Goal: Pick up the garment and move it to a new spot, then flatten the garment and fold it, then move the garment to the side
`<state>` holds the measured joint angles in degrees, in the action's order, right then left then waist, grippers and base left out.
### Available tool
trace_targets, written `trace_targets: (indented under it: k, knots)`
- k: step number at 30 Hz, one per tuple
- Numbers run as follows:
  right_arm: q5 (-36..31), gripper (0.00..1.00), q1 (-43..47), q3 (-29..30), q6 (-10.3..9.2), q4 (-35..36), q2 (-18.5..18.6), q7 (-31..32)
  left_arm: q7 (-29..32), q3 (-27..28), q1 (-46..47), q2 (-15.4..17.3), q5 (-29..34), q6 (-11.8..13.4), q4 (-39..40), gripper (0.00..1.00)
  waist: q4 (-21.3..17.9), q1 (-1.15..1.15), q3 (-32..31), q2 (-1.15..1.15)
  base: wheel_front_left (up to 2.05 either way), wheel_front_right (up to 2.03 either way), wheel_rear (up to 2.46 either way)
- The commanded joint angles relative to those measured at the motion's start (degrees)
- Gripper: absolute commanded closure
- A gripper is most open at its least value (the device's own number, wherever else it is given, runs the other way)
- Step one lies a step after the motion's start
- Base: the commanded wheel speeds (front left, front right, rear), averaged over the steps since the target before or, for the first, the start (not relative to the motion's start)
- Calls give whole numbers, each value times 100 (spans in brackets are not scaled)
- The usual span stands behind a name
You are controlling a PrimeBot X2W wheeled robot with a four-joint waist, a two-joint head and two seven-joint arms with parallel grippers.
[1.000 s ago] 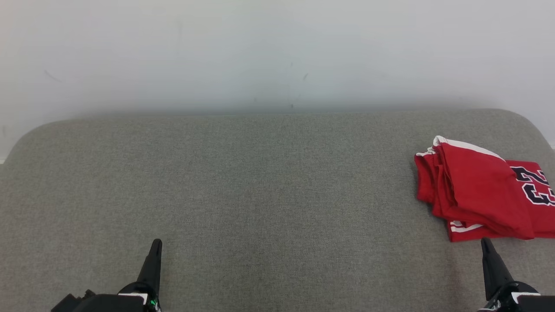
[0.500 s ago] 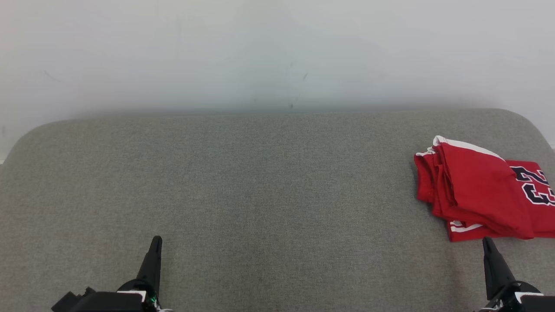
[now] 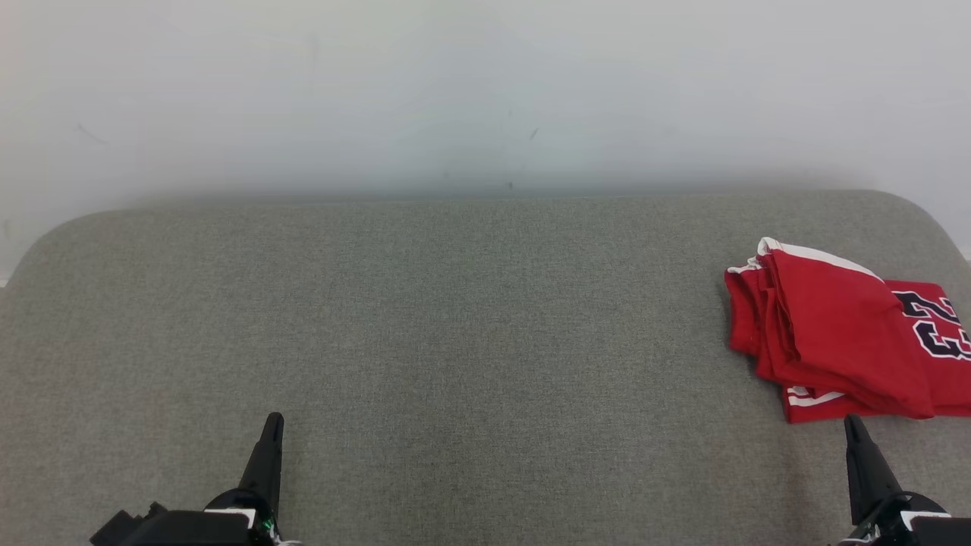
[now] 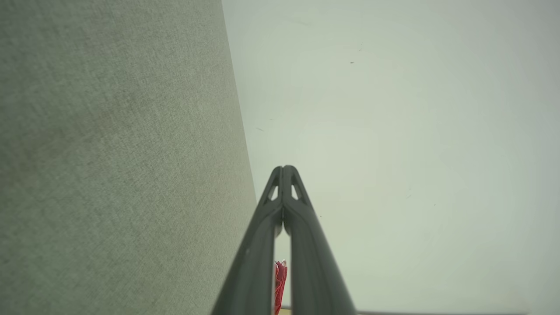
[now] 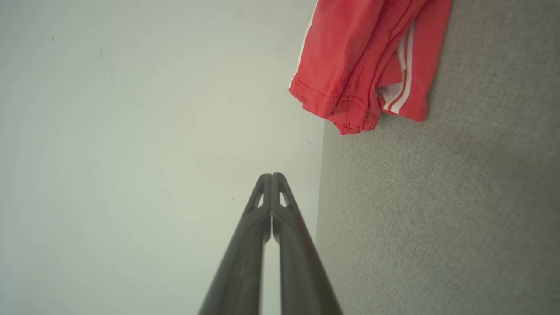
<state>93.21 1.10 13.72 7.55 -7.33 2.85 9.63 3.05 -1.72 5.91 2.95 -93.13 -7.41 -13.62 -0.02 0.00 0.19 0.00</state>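
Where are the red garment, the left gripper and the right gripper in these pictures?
red garment [image 3: 834,334]: head view, on the plain red top fold.
left gripper [image 3: 273,423]: head view, at the shut fingertips.
right gripper [image 3: 851,425]: head view, at the shut fingertips.

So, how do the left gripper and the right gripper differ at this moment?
The right gripper points at the near edge of the folded red garment, close to it but apart; the left gripper stands far from it, over the grey surface. In the head view the left gripper's tip leans right, and the right gripper's tip leans left. Both have their jaws shut and hold nothing.
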Motion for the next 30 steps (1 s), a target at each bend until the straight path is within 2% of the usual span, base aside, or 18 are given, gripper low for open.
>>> trace_targets:
  k: [1, 30]
  knots:
    - [16, 100, -26, 3, -12, 14, 5, 19, 12, 14, 30, 2, -27, -19, 2, 100, 0, 0, 0, 0, 0, 0, 0]
    - [16, 100, -25, 2, -12, 14, 5, 19, 16, 20, 29, -2, -19, -19, 4, 100, 0, 0, 0, 0, 0, 0, 0]
